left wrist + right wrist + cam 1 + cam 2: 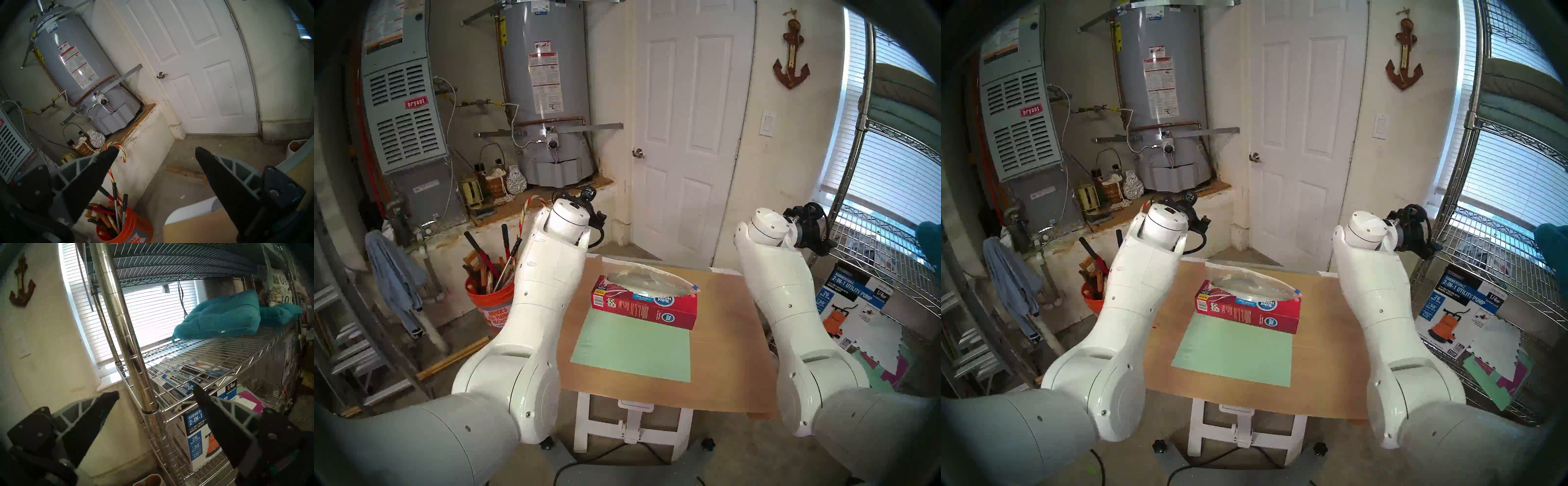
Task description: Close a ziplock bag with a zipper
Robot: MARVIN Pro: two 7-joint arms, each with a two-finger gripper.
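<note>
The ziplock bag (648, 283) (1248, 283) lies clear and crinkly on top of a red box (644, 307) (1246, 312) at the back of the table, its mouth gaping. The zipper's blue slider (695, 287) (1297, 292) sits at the bag's right end. Both arms are raised at the table's sides, away from the bag. In its wrist view my left gripper (155, 150) is open and empty, facing the door and the floor. My right gripper (155, 390) is also open and empty, facing a wire shelf. Neither wrist view shows the bag.
A green mat (633, 349) lies on the brown tabletop (724, 356) in front of the box. An orange bucket of tools (488, 305) (125, 225) stands left of the table. The chrome shelf post (129, 338) is close before the right gripper, above a pump box (853, 305).
</note>
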